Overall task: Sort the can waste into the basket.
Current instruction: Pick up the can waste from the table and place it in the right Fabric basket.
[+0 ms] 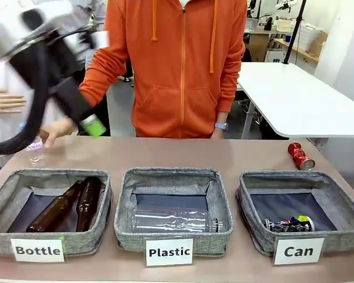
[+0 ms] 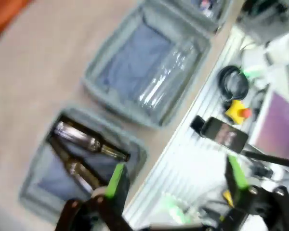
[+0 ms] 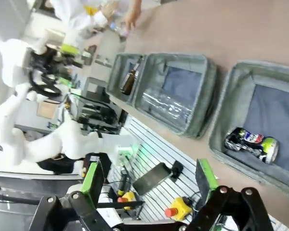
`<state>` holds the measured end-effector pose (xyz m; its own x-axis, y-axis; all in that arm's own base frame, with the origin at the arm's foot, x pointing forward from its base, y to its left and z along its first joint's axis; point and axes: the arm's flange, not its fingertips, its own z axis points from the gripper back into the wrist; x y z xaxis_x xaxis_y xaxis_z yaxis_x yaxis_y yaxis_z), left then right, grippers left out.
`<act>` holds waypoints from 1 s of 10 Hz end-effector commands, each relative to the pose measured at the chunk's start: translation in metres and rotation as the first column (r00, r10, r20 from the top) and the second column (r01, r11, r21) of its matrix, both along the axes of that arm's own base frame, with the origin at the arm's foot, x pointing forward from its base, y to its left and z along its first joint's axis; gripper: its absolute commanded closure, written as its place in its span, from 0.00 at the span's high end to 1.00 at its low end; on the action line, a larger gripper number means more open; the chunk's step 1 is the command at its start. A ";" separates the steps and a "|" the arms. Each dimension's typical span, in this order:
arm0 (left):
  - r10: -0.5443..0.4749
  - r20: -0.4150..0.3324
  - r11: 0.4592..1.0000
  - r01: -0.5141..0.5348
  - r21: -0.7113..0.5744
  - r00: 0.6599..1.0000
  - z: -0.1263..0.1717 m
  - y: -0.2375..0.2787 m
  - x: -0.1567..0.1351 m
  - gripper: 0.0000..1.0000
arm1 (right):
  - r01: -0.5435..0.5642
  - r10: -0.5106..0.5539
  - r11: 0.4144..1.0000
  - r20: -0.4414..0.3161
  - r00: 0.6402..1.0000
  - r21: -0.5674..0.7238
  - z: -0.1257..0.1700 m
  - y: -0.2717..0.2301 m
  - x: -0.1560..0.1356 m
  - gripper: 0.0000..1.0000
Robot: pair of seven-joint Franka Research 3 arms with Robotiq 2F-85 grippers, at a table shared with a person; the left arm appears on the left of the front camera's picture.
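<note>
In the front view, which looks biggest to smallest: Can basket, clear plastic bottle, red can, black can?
1. the Can basket
2. the clear plastic bottle
3. the black can
4. the red can, which lies farther off.

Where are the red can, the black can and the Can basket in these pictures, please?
Red crushed can (image 1: pixel 300 156): front view, middle of its body.
Black crushed can (image 1: pixel 289 224): front view, middle of its side.
Basket labelled "Can" (image 1: pixel 261 239): front view, front wall near its left corner.
</note>
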<state>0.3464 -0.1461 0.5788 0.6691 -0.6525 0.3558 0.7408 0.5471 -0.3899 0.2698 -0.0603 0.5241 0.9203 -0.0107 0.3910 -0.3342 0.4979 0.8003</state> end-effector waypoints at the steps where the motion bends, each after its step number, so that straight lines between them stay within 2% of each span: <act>1: 0.138 -0.250 0.976 -0.175 -0.131 0.958 -0.012 0.069 0.019 1.00 | 0.081 -0.076 0.989 -0.051 0.996 0.120 -0.004 0.015 -0.002 1.00; 2: 0.156 -0.409 0.920 -0.283 -0.271 0.899 -0.023 0.113 0.021 1.00 | 0.105 -0.094 0.982 -0.074 0.993 0.157 -0.008 0.015 -0.001 1.00; 3: 0.205 -0.509 0.829 -0.425 -0.365 0.836 -0.032 0.173 0.011 1.00 | 0.089 -0.064 0.974 -0.125 0.990 0.209 -0.010 0.012 0.004 1.00; 5: 0.162 -0.548 0.688 -0.492 -0.534 0.821 -0.056 0.259 -0.012 1.00 | 0.109 -0.068 0.969 -0.183 0.981 0.220 -0.018 0.004 0.012 1.00; 6: 0.105 -0.534 0.661 -0.460 -0.593 0.839 -0.068 0.275 -0.020 1.00 | 0.125 -0.087 0.970 -0.182 0.979 0.209 -0.021 0.001 0.015 1.00; 7: 0.089 -0.545 0.628 -0.472 -0.620 0.834 -0.086 0.287 -0.022 1.00 | 0.084 -0.058 0.981 -0.146 0.988 0.175 -0.010 -0.001 0.017 1.00; 8: 0.144 -0.552 0.732 -0.464 -0.499 0.821 -0.064 0.280 -0.030 1.00 | 0.084 -0.058 0.981 -0.146 0.988 0.175 -0.010 -0.001 0.017 1.00; 10: 0.144 -0.552 0.732 -0.464 -0.499 0.821 -0.064 0.280 -0.030 1.00 | 0.084 -0.058 0.981 -0.146 0.988 0.175 -0.010 -0.001 0.017 1.00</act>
<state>0.3190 0.1375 0.5081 0.9724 -0.1258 0.1967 0.2202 0.2142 -0.9517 0.2886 -0.0616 0.5114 0.9617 -0.1375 0.2372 -0.1748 0.3588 0.9169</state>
